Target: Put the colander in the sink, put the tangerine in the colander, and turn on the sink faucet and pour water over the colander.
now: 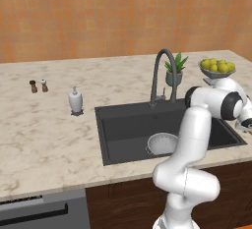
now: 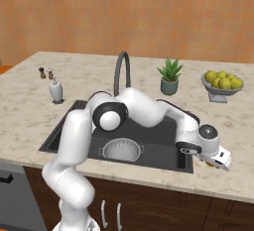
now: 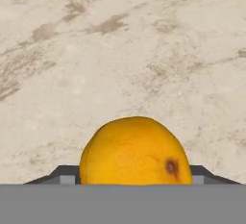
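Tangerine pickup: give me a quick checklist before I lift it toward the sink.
1. Colander sits in the sink: ok.
2. Tangerine centred between the jaws, hand view: ok.
3. Jaws firmly clamped on the fruit: cannot tell.
4. Tangerine resting on the counter, not lifted yet: ok.
5. Colander bowl free to receive it: ok.
6. Sink faucet not running, no water seen: ok.

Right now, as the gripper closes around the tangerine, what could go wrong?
1. The tangerine is round and sits on smooth counter; an off-centre squeeze by the gripper could make it roll away.
2. The colander sits at the sink's near side; a release short of it would drop the fruit into the basin.
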